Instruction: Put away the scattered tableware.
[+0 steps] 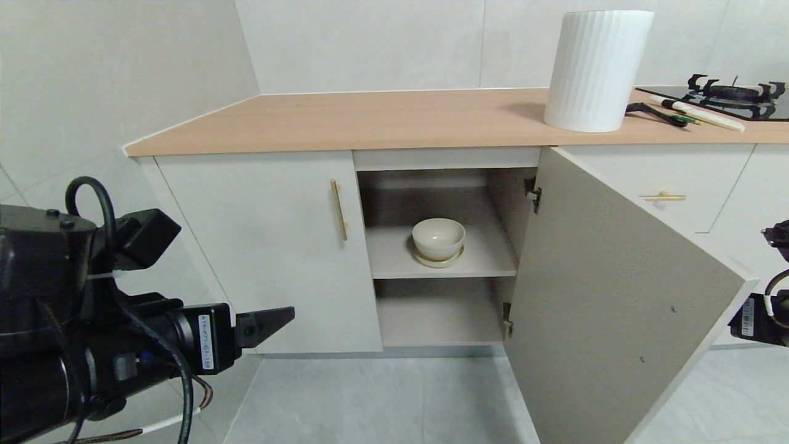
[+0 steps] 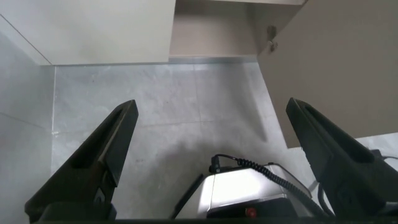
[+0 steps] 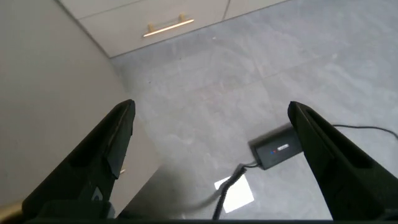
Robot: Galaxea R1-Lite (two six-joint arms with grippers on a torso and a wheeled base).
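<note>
A cream bowl (image 1: 437, 237) sits on a small gold-rimmed plate (image 1: 439, 259) on the middle shelf of the open cabinet (image 1: 441, 256). On the wooden countertop (image 1: 382, 120), beside the stove, lie a black ladle (image 1: 656, 114) and a cream-handled utensil (image 1: 699, 113). My left gripper (image 1: 271, 324) hangs low in front of the closed left door; its fingers stand wide open over the floor (image 2: 212, 109), holding nothing. My right gripper (image 3: 211, 107) is open too and holds nothing, low beside the swung-out door.
The cabinet's right door (image 1: 616, 296) stands open into the floor space. A tall white ribbed container (image 1: 596, 71) stands on the counter, with a gas stove (image 1: 733, 92) at the far right. A black box with a cable (image 3: 277, 149) lies on the grey floor.
</note>
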